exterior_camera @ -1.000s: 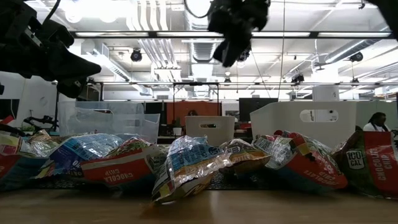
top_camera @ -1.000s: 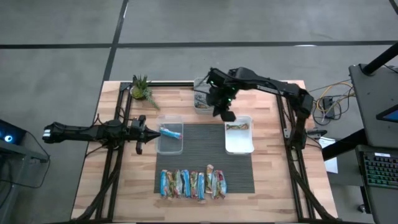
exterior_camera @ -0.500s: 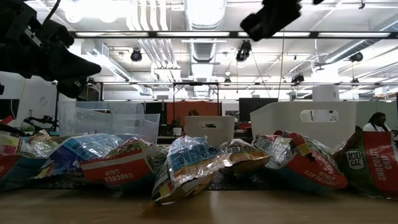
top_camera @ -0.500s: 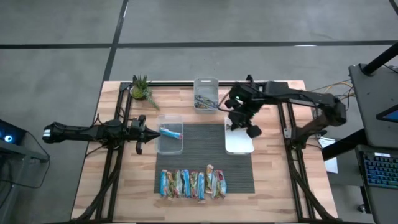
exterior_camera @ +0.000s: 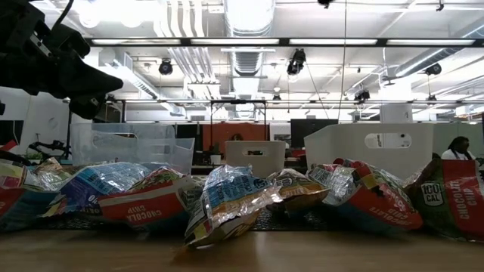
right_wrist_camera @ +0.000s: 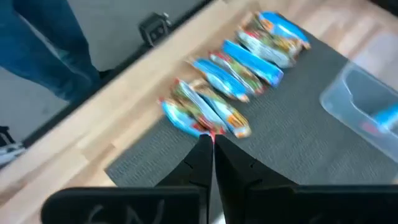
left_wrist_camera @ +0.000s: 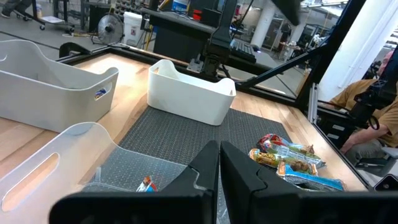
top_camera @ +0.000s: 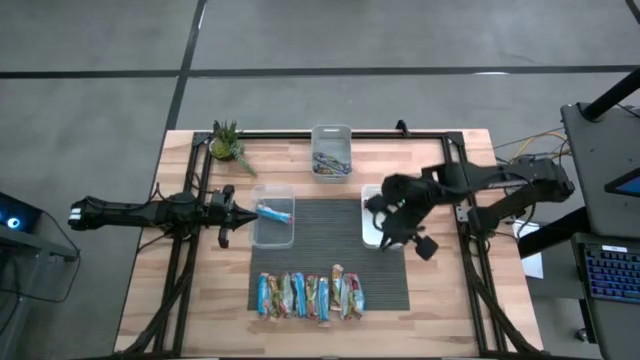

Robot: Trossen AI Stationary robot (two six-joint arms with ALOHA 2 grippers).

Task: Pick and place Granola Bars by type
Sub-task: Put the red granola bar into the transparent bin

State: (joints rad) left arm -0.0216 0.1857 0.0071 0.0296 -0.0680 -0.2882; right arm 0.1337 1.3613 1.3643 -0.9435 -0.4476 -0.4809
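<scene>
Trouble could come from the packing: your slim shiny-wrapped granola bars [top_camera: 311, 296], mostly blue, lie side by side in one tight row on the near edge of the dark ribbed mat [top_camera: 330, 215], wrappers touching. Bring the right claw [top_camera: 424, 247] down with its fingers together, as they are now, and you'd likely shove the row or drag a neighbour along, so part them first. It hangs empty above the white plastic bin [top_camera: 371, 234], on the right end of the mat. One blue bar [top_camera: 274, 212] already sits in the clear plastic bin [top_camera: 273, 234]. Your left claw [top_camera: 236, 211], fingers also together, waits just left of that bin; watch it if you cross over. Pale wooden slats make up the surface [top_camera: 455, 310], a small potted plant [top_camera: 227, 143] at its far left corner, a grey bin [top_camera: 331, 151] at the far middle. Beyond: grey floor, bright ceiling lights, a seated person [exterior_camera: 457, 149].
</scene>
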